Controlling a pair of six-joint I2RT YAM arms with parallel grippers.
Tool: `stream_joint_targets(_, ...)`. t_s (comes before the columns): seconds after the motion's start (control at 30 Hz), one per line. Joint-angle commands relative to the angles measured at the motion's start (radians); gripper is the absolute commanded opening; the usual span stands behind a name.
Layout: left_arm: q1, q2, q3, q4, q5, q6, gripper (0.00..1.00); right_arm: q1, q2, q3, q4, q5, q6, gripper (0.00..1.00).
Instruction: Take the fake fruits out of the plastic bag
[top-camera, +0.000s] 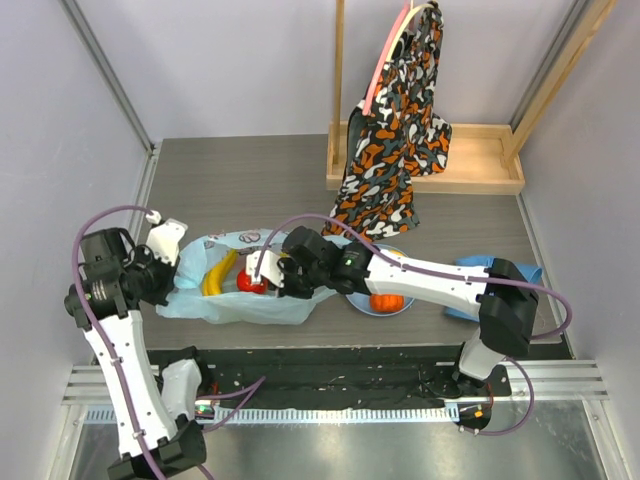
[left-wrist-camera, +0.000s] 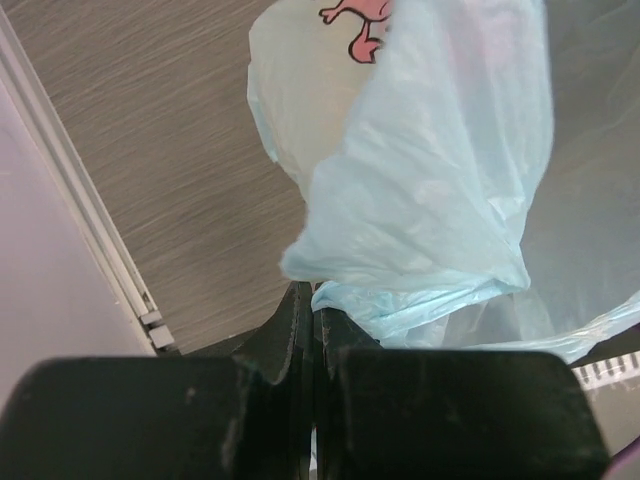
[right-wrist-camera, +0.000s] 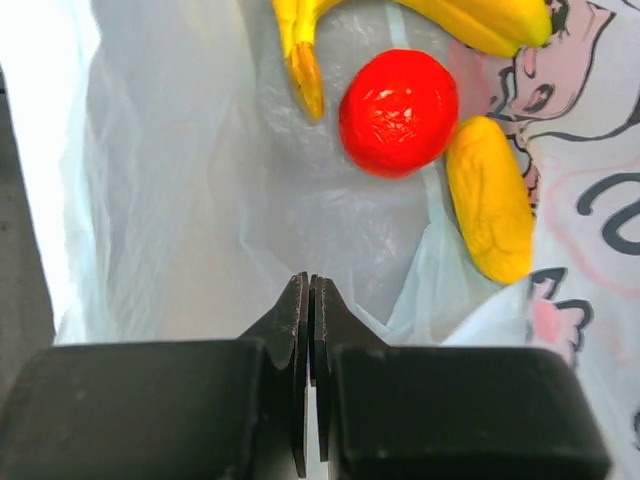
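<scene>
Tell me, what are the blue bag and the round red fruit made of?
The bag looks like thin plastic film: it is see-through, pale blue and crinkled, with a soft shine. The red fruit is probably hard moulded plastic: it is glossy, with bright glare spots and a faintly dimpled skin.

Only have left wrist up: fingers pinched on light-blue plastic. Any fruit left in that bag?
Observer: Yes. The right wrist view shows a red round fruit inside the plastic bag, beside a banana bunch.
Operator: Right gripper on one?
Observer: No. The right gripper is shut short of the red round fruit and touches no fruit.
Operator: Anything out already?
Observer: An orange fruit sits on the pale-blue plate, right of the bag.
</scene>
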Motion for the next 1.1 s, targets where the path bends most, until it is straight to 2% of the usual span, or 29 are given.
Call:
stream_joint_targets(0.0,-0.003,-0.056,-0.028,-0.173,-0.059,0.062,0.00,-0.031,-0.035,0.044,0.043,-0.101,0.045,0.01)
stream_joint_targets(0.13,-0.004,-0.074,-0.054,-0.193,-0.030,0.073,0.00,-0.061,-0.091,0.045,0.098,-0.207,0.071,0.01)
stream_joint_targets(0.2,-0.006,-0.089,-0.091,-0.205,-0.066,0.105,0.00,-0.063,-0.084,0.059,0.107,-0.216,0.077,0.01)
stream_joint_targets(0.23,-0.006,-0.106,-0.103,-0.203,-0.135,0.137,0.00,-0.063,-0.078,0.061,0.106,-0.211,0.082,0.02)
stream_joint_targets(0.37,-0.004,-0.158,-0.154,-0.190,-0.224,0.219,0.00,-0.061,0.011,0.055,0.029,-0.236,0.115,0.19)
stream_joint_targets(0.47,-0.004,-0.159,-0.255,-0.043,-0.325,0.216,0.00,-0.060,0.054,0.032,0.036,-0.218,0.177,0.27)
stream_joint_targets(0.5,-0.007,-0.146,-0.272,0.072,-0.336,0.201,0.00,-0.060,0.071,0.026,0.043,-0.201,0.196,0.29)
stream_joint_targets(0.53,-0.009,-0.130,-0.263,0.120,-0.333,0.181,0.00,-0.055,0.079,0.024,0.040,-0.189,0.226,0.30)
stream_joint_targets(0.6,-0.012,-0.039,-0.197,0.225,-0.271,0.073,0.00,-0.051,0.082,0.018,0.023,-0.190,0.256,0.33)
stream_joint_targets(0.67,-0.013,0.101,-0.044,0.278,-0.218,-0.087,0.00,-0.043,0.080,-0.005,0.000,-0.193,0.311,0.34)
stream_joint_targets(0.7,-0.012,0.151,0.020,0.307,-0.145,-0.152,0.00,-0.025,0.082,-0.043,-0.011,-0.205,0.318,0.35)
stream_joint_targets(0.73,-0.012,0.212,0.085,0.315,-0.108,-0.213,0.00,-0.012,0.085,-0.069,-0.016,-0.210,0.325,0.35)
stream_joint_targets(0.77,-0.012,0.261,0.230,0.318,-0.064,-0.271,0.00,0.007,0.082,-0.097,-0.010,-0.205,0.342,0.36)
stream_joint_targets(0.8,-0.012,0.356,0.294,0.306,0.029,-0.380,0.00,0.021,0.076,-0.143,0.009,-0.196,0.353,0.38)
stream_joint_targets(0.83,-0.013,0.395,0.362,0.289,0.096,-0.414,0.00,0.041,0.059,-0.160,0.074,-0.172,0.359,0.39)
stream_joint_targets(0.87,-0.014,0.426,0.454,0.265,0.154,-0.436,0.00,0.051,0.044,-0.174,0.111,-0.150,0.365,0.42)
stream_joint_targets(0.9,-0.015,0.472,0.493,0.199,0.252,-0.442,0.00,0.060,0.028,-0.195,0.145,-0.123,0.356,0.44)
stream_joint_targets(0.97,-0.017,0.493,0.535,0.096,0.320,-0.394,0.00,0.075,0.019,-0.186,0.170,-0.089,0.320,0.45)
stream_joint_targets(1.0,-0.015,0.483,0.541,-0.035,0.348,-0.295,0.00,0.075,0.025,-0.154,0.159,-0.087,0.278,0.45)
stream_joint_targets(1.07,-0.017,0.435,0.485,-0.116,0.296,-0.233,0.00,0.077,0.046,-0.131,0.141,-0.031,0.235,0.45)
